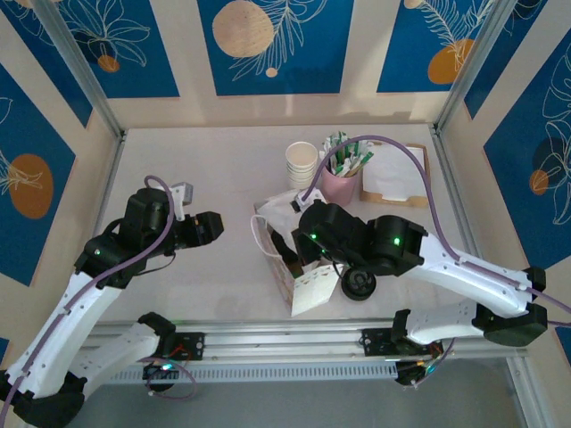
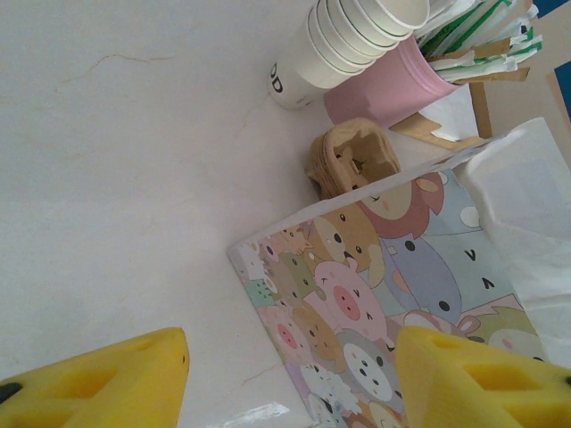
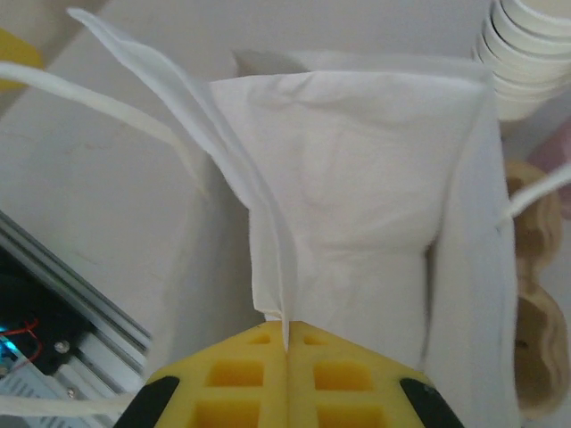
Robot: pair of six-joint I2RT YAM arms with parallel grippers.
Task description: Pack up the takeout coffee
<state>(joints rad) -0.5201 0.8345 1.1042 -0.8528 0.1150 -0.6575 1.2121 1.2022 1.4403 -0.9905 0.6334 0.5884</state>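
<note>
The right gripper (image 3: 287,343) is closed tight on the top edge of one white wall of the bag (image 3: 357,178), whose mouth gapes. The left gripper (image 2: 285,379) hangs with jaws apart to the left of the bag, touching nothing. The bag, printed with cartoon animals, sits on the desk (image 1: 214,160). Just behind the bag lies a cardboard cup carrier (image 2: 352,160). Beyond that are stacked paper cups (image 2: 348,36) and a pink holder (image 2: 393,85) of sachets. A black lid (image 1: 359,285) lies just right of the bag.

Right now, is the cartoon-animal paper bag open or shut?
Open. The right wrist view looks into the paper bag, its walls apart; the shut right end effector pinches one wall's edge.
</note>
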